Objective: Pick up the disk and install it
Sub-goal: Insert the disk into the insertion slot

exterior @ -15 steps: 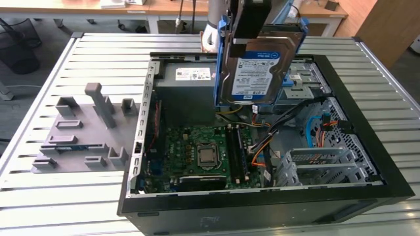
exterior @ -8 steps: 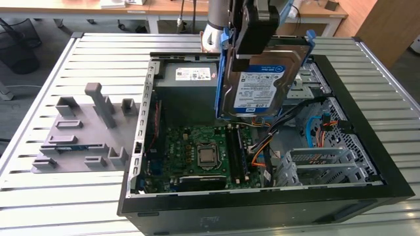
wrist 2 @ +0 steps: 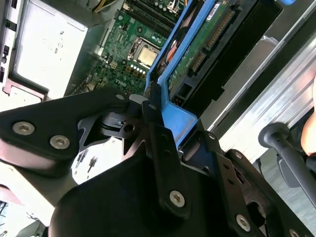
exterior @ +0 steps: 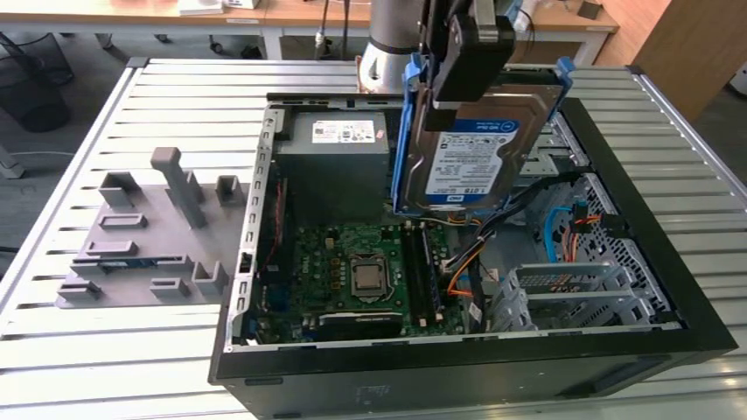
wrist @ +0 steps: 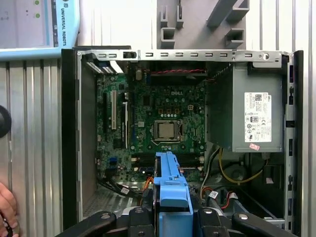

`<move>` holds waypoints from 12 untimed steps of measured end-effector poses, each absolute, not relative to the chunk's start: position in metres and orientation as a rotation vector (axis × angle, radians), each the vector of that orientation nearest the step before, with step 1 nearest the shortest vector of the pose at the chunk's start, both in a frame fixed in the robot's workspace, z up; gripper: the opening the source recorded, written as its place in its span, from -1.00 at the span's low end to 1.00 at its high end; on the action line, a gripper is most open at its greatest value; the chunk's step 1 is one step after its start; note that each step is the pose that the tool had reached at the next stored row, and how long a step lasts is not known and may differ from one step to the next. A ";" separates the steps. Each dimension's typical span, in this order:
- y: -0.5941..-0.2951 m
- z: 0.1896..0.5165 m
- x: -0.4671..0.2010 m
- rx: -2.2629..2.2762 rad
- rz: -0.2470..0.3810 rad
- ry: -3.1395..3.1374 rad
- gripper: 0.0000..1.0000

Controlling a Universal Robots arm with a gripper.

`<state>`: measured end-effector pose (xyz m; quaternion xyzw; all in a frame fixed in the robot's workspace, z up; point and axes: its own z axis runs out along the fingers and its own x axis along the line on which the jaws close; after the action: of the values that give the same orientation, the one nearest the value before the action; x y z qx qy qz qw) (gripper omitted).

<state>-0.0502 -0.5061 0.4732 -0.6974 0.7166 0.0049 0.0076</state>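
Observation:
The disk [exterior: 485, 149] is a silver hard drive with a white-and-blue label, framed by a blue plastic carrier. It hangs upright on edge above the right half of the open computer case [exterior: 467, 372]. My gripper [exterior: 453, 98] is shut on the carrier's upper end, with the black fingers clamping the blue frame. In the second wrist view the gripper [wrist 2: 173, 123] pinches the blue carrier, and the disk's [wrist 2: 207, 44] green circuit board faces the camera. In the first wrist view the gripper [wrist: 173, 216] holds the carrier's [wrist: 170, 185] edge over the case interior.
Inside the case lie the green motherboard [exterior: 350, 271] and a grey power-supply box [exterior: 338, 149]. A grey metal cage sits at the exterior view's right. A grey fixture [exterior: 140, 236] rests on the slatted table [exterior: 175, 105]. A person's hand [wrist: 6, 202] is beside the case.

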 end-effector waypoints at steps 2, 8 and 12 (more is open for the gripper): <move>-0.507 0.473 -0.048 -2.181 0.015 2.241 -0.27; -0.527 0.470 -0.048 -2.181 0.015 2.241 -0.27; -0.539 0.468 -0.048 -2.181 0.015 2.240 -0.27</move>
<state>-0.0484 -0.5395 0.4684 -0.6974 0.7166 0.0049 0.0076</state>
